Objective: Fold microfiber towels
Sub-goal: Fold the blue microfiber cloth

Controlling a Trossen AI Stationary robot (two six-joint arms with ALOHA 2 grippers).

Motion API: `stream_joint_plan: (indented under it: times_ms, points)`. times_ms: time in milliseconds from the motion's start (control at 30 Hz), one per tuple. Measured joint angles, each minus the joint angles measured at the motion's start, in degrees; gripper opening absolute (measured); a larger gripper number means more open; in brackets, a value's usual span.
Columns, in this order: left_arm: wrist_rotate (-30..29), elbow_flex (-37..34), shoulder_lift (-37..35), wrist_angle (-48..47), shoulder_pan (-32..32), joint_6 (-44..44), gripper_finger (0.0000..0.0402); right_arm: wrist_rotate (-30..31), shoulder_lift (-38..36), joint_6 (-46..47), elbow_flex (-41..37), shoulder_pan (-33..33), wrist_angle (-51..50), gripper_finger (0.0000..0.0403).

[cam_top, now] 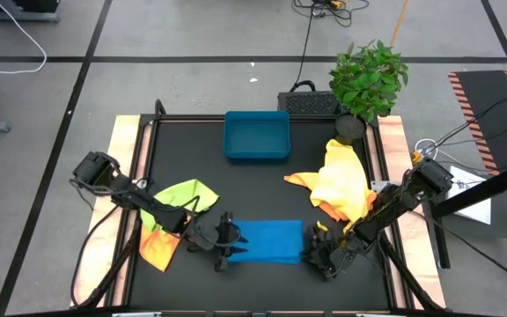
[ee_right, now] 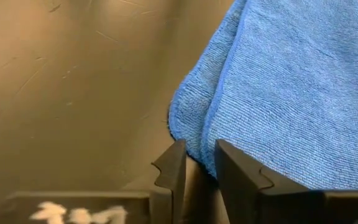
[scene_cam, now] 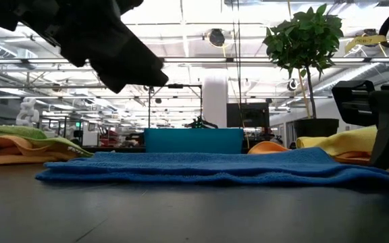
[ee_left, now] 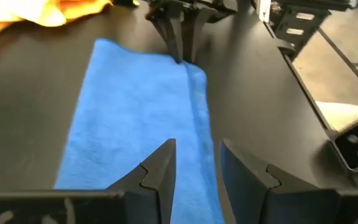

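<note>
the blue towel (cam_top: 269, 241) lies folded flat near the table's (cam_top: 262, 189) front edge. i have the left gripper (cam_top: 228, 244) at one end, fingers apart, empty; the right gripper (cam_top: 321, 249) at the other, fingers narrowly apart around the corner, not clamped. next i judge: pinch both ends and fold again.

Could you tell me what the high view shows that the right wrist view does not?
Only the high view shows the whole layout: the left gripper at the blue towel's left end, the right gripper at its right end, the lime and orange towels at left, the yellow and orange towels at right, the blue tray and the plant.

Only the right wrist view shows the towel's doubled layers at its corner, between that gripper's slightly parted fingers.

Both show the blue towel on the black tabletop.
</note>
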Motion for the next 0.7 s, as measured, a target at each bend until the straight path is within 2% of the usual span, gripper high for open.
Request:
stream_joint_plan:
  times_ms: [500, 700]
  points:
    - [0.00, 0.00, 0.00, -1.52, -0.80, -2.49, 0.0124, -0.10, -0.07, -0.20, -0.11, 0.00, 0.10, 0.0041]
    - [0.00, 0.00, 0.00, -1.51, -0.75, -2.05, 0.0124, 0.00, -2.70, -0.22, -0.24, -0.02, -1.53, 0.0026]
